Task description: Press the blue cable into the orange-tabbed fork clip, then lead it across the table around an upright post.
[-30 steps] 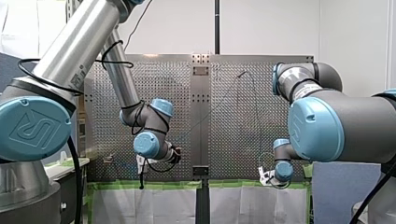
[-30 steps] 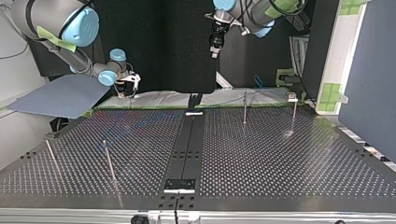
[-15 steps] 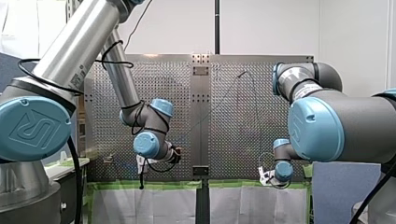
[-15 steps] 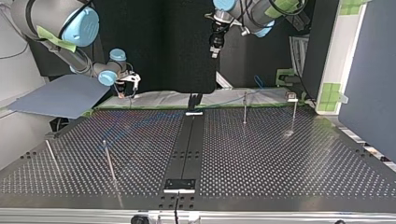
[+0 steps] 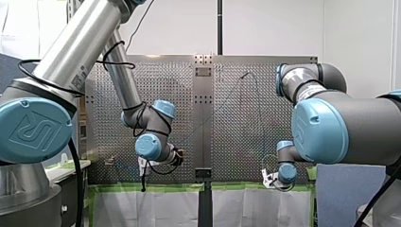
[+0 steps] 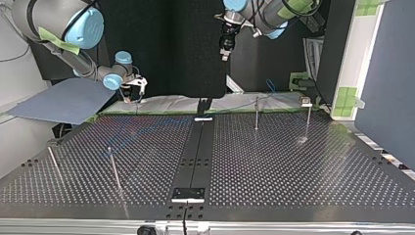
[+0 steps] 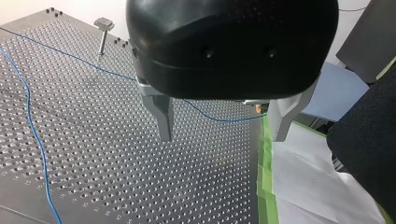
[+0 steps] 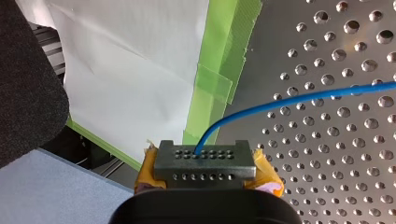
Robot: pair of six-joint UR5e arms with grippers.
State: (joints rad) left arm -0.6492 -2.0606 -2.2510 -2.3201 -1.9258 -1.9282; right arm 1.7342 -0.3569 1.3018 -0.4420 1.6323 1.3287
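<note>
my right gripper (image 8: 204, 156) has its yellow-padded fingers (image 8: 268, 175) pressed together on the blue cable (image 8: 289, 100). the cable comes out from between them, rises a little, then bends away over the perforated table (image 8: 355, 154). just beside this gripper runs the table's edge, lined with green tape (image 8: 210, 93), with white paper (image 8: 130, 70) beyond it. in the top view that gripper (image 6: 133, 93) sits low at the table's far edge, toward the view's left.

my left gripper (image 7: 222, 135) has its metal fingers (image 7: 163, 116) spread wide with nothing between them. in the top view it (image 6: 225, 49) hangs well above the table. under it, one run of the cable crosses the plate toward my right gripper, which shows near the taped edge beside one finger. a second run trails off across the plate, well apart from the fingers. ahead of the gripper stands an upright post (image 7: 102, 35) with a flat head, and the first run passes close by its foot.
</note>
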